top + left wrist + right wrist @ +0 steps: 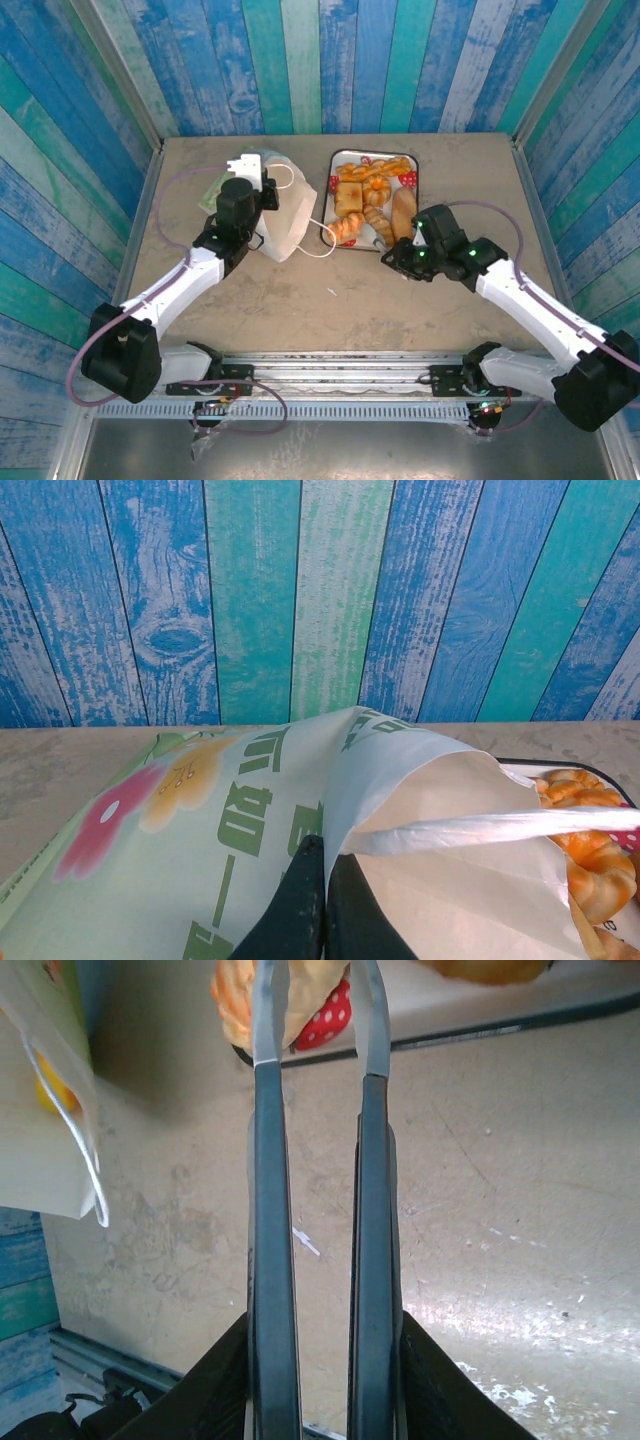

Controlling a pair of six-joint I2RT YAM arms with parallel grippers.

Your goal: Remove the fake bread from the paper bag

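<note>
1. My left gripper (pixel 323 848) is closed, pinching the paper edge of the bag's mouth between its fingers.
2. The bag (pixel 200 820) lies on its side just left of the tray (pixel 343 160), printed face up, with its mouth turned toward the tray.
3. Inside the mouth I see plain white paper. A white handle (pixel 480 825) stretches across the mouth toward the tray. From above, a handle loop reaches the tray's near left corner.
4. My right gripper (pixel 318 990) sits at the tray's near edge, jaws a little apart. Nothing is between them, and the bare worktop (pixel 330 290) shows through the gap.
5. Its tips point at the tray's near rim, with an orange pastry and a red strawberry print just past them. I cannot tell whether the tips touch the rim.
6. The bread (pixel 372 172) lies in the tray: twisted pieces, a square piece, and an oval loaf (pixel 403 210) on the tray's right side.
7. One roll (pixel 345 228) lies at the tray's near left corner, beside the handle loop.
8. Blue and green planks (pixel 320 60) rise behind the tray.
</note>
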